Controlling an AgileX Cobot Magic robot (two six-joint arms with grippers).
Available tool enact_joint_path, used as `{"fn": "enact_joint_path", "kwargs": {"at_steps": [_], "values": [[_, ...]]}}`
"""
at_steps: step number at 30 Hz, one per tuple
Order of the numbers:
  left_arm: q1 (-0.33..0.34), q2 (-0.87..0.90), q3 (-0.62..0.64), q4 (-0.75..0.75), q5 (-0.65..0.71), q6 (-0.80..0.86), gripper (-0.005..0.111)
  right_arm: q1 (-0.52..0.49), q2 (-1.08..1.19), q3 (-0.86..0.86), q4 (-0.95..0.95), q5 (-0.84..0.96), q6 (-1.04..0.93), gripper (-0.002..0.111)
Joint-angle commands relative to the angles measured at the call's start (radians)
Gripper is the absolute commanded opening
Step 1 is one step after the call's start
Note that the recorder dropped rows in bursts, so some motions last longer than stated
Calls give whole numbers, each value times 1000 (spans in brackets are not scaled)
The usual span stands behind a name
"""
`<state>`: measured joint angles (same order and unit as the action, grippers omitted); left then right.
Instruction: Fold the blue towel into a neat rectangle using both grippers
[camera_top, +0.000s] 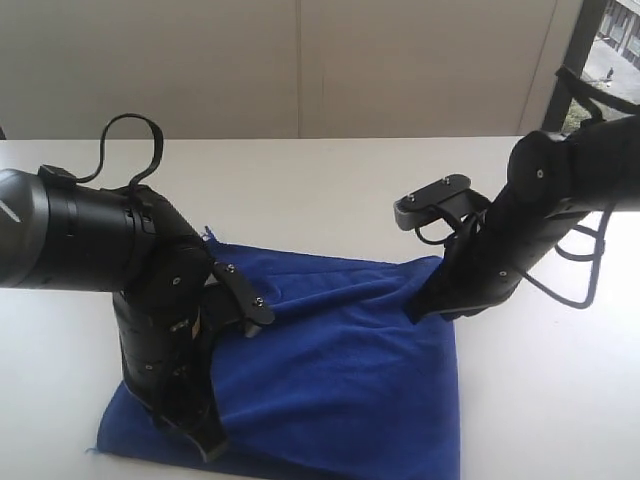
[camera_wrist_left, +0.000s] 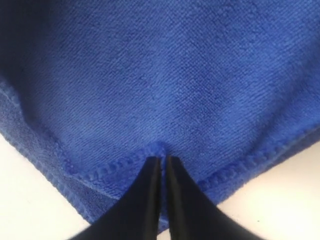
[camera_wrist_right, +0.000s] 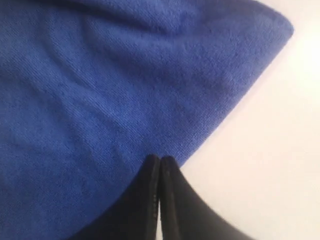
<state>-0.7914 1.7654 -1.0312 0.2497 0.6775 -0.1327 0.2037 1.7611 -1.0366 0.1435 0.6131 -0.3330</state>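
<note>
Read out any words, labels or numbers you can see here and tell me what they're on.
None readable.
On the left arm's grey sleeve: a white mark, cut off at the picture's edge, unreadable.
On the blue towel: no label in view.

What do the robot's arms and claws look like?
The left arm and right arm are black with silver screws; the left wears a thick grey sleeve. Thin black cables loop off both. The left claw and right claw are slim tapering black finger pairs.
</note>
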Motion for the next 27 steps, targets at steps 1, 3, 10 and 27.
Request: {"fn": "enact_joint_path", "kwargs": {"at_steps": [1,3,10,27], "values": [[0,-10,10,11,5,-7,38,-5,-56,-4,14,-1,-1,0],[0,-10,10,56,5,-61,51,-5,-74,-4,18,-1,-1,0],[0,-10,10,248,161,-270,54,-5,-105,-4,41,-9,-5,0],[0,-22,-29,238,155,-291,54,-5,-105,-4,46,0,-5,0]]}}
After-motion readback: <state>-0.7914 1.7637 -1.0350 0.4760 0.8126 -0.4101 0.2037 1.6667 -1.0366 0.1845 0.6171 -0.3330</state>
